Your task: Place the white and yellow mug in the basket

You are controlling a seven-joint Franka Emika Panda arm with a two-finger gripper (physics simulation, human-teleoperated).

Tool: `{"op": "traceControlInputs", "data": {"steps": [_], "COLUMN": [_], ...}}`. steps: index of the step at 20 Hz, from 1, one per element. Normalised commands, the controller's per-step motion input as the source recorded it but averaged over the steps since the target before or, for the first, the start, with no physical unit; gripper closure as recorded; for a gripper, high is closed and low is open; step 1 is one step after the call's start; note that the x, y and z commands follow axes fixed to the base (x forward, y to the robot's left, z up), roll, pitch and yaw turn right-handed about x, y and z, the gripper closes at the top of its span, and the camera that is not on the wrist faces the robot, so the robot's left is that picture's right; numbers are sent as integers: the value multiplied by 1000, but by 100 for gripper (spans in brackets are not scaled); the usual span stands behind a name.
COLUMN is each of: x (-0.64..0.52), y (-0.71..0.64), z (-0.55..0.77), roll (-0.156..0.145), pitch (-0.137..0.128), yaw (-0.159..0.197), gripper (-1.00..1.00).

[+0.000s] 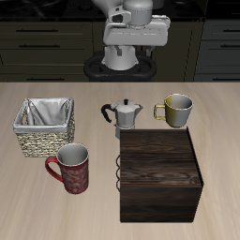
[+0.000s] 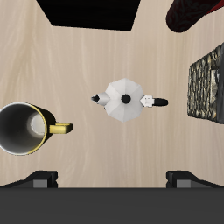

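Looking straight down through the wrist camera, I see a pale wooden table [image 2: 87, 61]. A silver moka pot [image 2: 124, 98] stands near the middle, seen from above, its black handle pointing toward the woven basket [image 2: 208, 83], which is cut off at the frame's edge. The white and yellow mug [image 2: 24, 129] stands upright well apart from the pot on its other side, yellow handle pointing toward the pot. A dark wooden box [image 2: 92, 12] and a red patterned mug [image 2: 194, 12] are partly visible. My gripper's [image 2: 112, 179] two dark fingertips [image 2: 42, 178] are spread wide, holding nothing.
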Motion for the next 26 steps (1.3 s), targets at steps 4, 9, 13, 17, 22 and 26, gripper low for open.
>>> {"op": "traceControlInputs", "data": {"steps": [4, 9, 13, 17, 22, 26], "x": [-198, -57, 9, -61, -86, -35], "y": [427, 344, 236, 306, 207, 116], "z": [69, 140, 11, -25, -95, -88], "roll": [-16, -4, -43, -43, -20, 122], "pitch": [-34, -21, 3, -18, 28, 17], "yaw": [27, -24, -40, 44, -46, -35], "gripper": [-100, -100, -100, -100, -100, -100]}}
